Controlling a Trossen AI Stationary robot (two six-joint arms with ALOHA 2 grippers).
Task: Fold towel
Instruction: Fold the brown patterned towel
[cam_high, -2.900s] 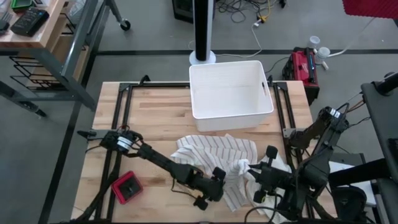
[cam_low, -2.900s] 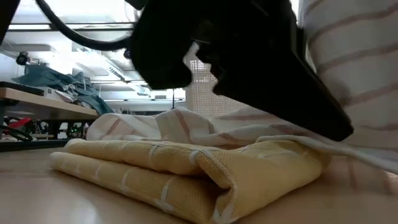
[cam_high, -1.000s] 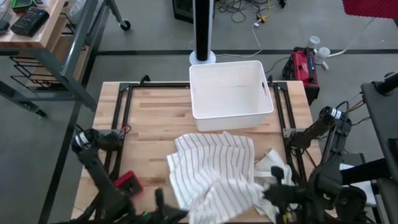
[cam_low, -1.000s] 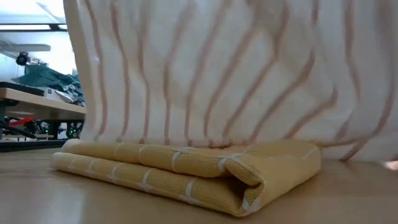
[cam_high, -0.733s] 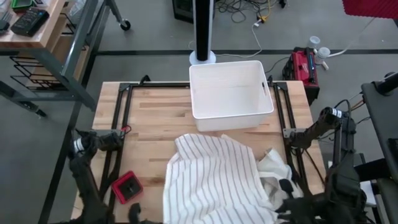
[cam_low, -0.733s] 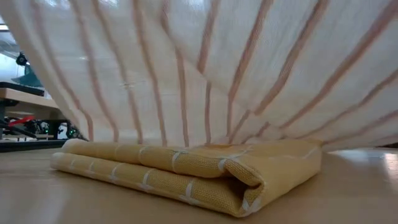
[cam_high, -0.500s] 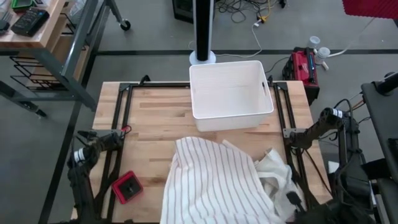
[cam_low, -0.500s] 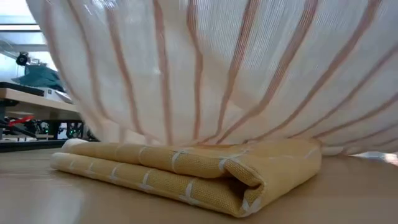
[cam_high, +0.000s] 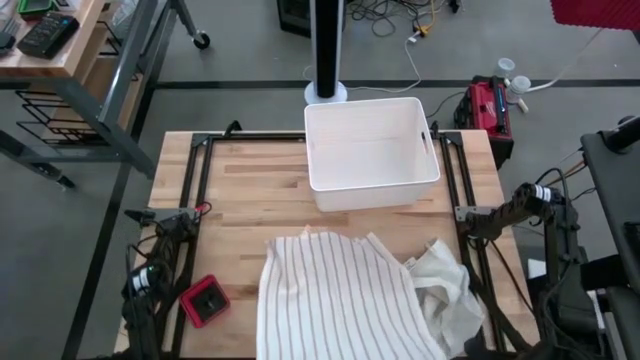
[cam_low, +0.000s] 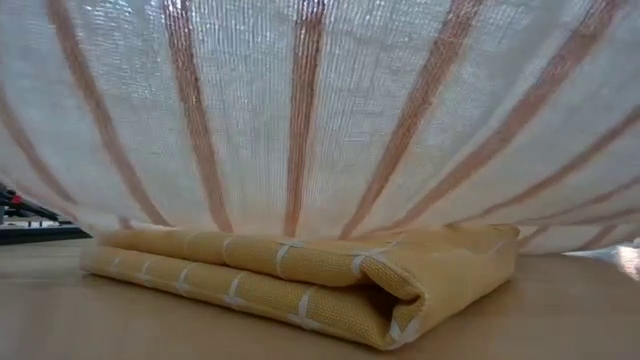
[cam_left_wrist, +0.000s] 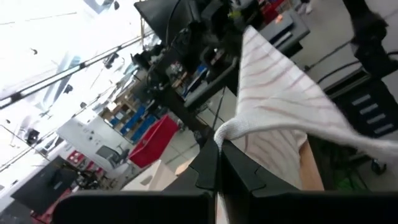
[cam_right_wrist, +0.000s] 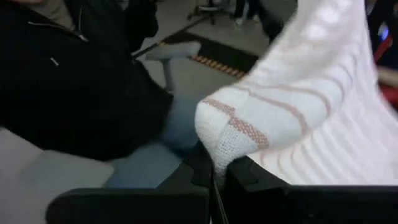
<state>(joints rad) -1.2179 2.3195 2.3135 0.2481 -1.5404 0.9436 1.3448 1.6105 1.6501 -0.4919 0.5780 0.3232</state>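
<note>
— Hanging right in front of the low camera: striped towel (cam_low: 320, 110), stretched like a curtain, filling nearly the whole view. In front of it on the desk (cam_low: 100, 320), a folded yellow cloth (cam_low: 300, 280), lying flat.

— Held by what?

— Pinched at two corners. Left tool (cam_left_wrist: 217, 163) clenched on one bunched corner of the striped towel (cam_left_wrist: 273, 106); right tool (cam_right_wrist: 214, 171) clenched on another corner (cam_right_wrist: 249, 134). Both fingers pressed together over the fabric in the wrist views. Neither tool visible from overhead, both past the near edge at six o'clock.

— And from above?

— Spread from the six o'clock edge up toward the centre of the desk (cam_high: 250, 180), stripes running near to far. Striped towel (cam_high: 335, 300) wide and fairly smooth there. Just beside it at about four o'clock, a crumpled pale cloth (cam_high: 445, 285), touching the towel's edge. At eight o'clock, a small red block (cam_high: 205, 302), apart from the towel.

— Farther back?

— White bin (cam_high: 370, 150) at twelve o'clock, sitting at the far edge, near the towel's far hem but not touching. Beyond the right tool, someone seated in dark clothing (cam_right_wrist: 68, 81), blurred.
</note>
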